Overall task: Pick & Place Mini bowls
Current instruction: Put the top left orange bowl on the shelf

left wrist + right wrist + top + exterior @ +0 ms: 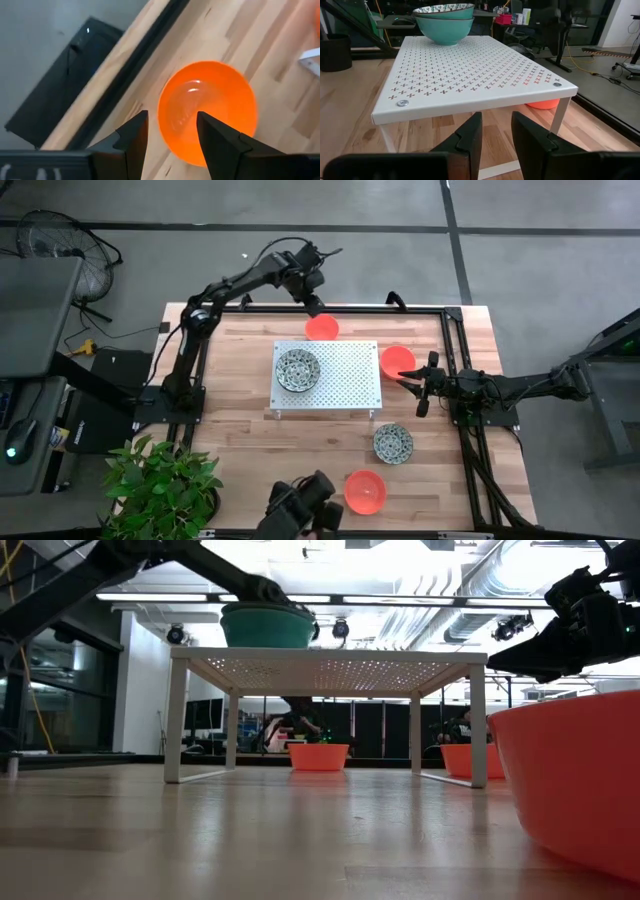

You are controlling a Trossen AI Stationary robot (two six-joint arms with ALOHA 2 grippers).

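Note:
An orange-red mini bowl stands on the table by the far edge. My left gripper hangs open above it, pointing steeply down, one finger over the bowl's hollow and one outside its rim, with no contact showing. A speckled mini bowl rests on the white perforated platform. A second orange-red bowl sits by the platform's right side, close to my right gripper, which is open, level and holds nothing.
Another speckled bowl lies on the table in front of the platform's right end, and a third orange-red bowl near the front edge. A dark rail runs along the far edge. A potted plant stands at the front left.

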